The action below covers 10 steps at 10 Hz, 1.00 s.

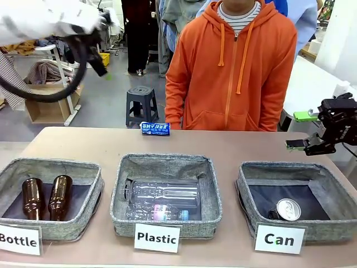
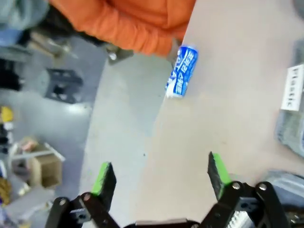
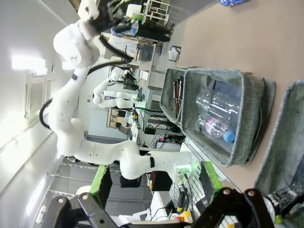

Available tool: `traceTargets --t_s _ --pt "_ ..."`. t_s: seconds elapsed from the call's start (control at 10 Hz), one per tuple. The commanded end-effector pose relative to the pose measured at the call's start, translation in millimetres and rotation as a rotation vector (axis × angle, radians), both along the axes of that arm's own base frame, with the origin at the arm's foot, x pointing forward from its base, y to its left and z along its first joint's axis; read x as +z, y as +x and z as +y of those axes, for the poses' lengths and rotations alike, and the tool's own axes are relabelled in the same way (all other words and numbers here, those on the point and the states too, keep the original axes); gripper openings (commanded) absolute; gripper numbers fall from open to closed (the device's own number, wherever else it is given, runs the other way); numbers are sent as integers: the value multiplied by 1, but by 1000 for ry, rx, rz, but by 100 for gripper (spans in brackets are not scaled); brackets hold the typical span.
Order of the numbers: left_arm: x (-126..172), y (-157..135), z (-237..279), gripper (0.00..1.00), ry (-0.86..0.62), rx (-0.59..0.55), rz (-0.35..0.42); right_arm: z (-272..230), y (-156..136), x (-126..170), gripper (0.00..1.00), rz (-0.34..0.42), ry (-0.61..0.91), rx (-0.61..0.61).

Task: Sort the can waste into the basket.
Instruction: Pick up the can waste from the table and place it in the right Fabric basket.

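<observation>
Front view: blue can (image 1: 155, 129) lies at the far edge of the table (image 1: 223, 146), well apart from the basket (image 1: 279, 166) marked Can. Left gripper (image 2: 161, 172) wide open, empty; right gripper (image 1: 300, 130) likewise. Risk: an off-centre approach nudges the can over the edge.

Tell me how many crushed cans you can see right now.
2. A blue can lies at the far edge of the table, in front of the person; a silver-topped can sits in the Can basket. A dark shape beside it may be a third.
</observation>
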<state>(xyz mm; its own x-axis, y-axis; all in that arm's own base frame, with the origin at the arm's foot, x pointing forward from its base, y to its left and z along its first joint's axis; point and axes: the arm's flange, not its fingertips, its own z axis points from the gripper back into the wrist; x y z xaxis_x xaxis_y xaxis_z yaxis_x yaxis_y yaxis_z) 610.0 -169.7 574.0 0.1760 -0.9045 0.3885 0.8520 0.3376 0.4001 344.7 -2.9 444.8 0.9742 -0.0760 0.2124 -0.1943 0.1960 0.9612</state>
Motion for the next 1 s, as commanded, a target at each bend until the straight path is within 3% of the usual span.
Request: traceTargets --t_s 0.0,0.3,0.5,0.8,0.9 --pt "-7 63 -34 100 77 -118 9 3 0 4 100 7 18 -5" --pt "-62 121 -102 100 154 -206 135 3 0 4 100 7 18 -5" --pt "-101 146 -119 100 171 -293 199 3 0 4 100 7 18 -5" --pt "-153 161 -137 100 230 -320 170 3 0 4 100 7 18 -5" --pt "-166 163 -141 100 239 -342 202 3 0 4 100 7 18 -5"
